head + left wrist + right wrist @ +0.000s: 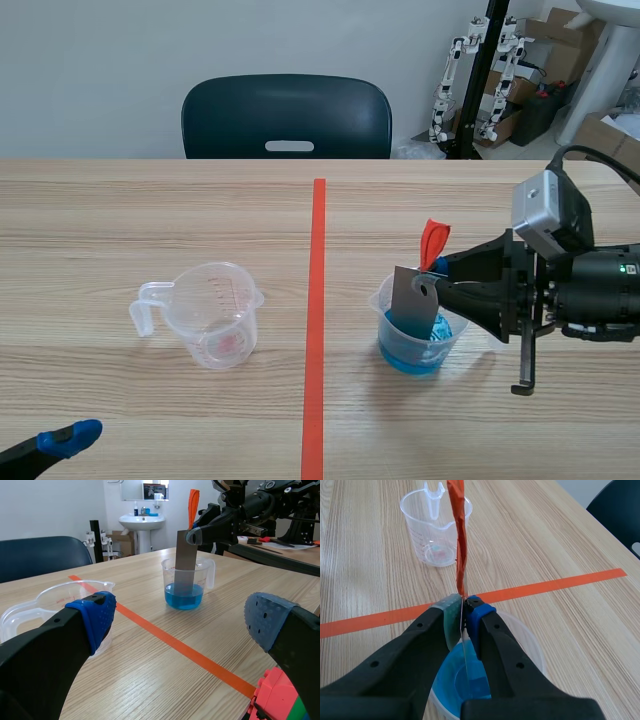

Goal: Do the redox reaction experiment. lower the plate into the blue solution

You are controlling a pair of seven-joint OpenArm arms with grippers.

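Right gripper (465, 612), jaws clamped on thin grey metal plate (410, 300), holds it upright in clear plastic beaker of blue solution (415, 352) — probably so the fingers avoid the liquid. Left gripper (182, 620), jaws apart, sits at eight o'clock.

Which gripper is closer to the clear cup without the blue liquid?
Left. The left gripper sits open just short of the clear cup; the right gripper holds the plate in the blue cup, across the tape line.

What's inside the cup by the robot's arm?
Blue solution, with the lower end of a grey plate dipped in. Whether it touches the bottom of the cup is hidden.
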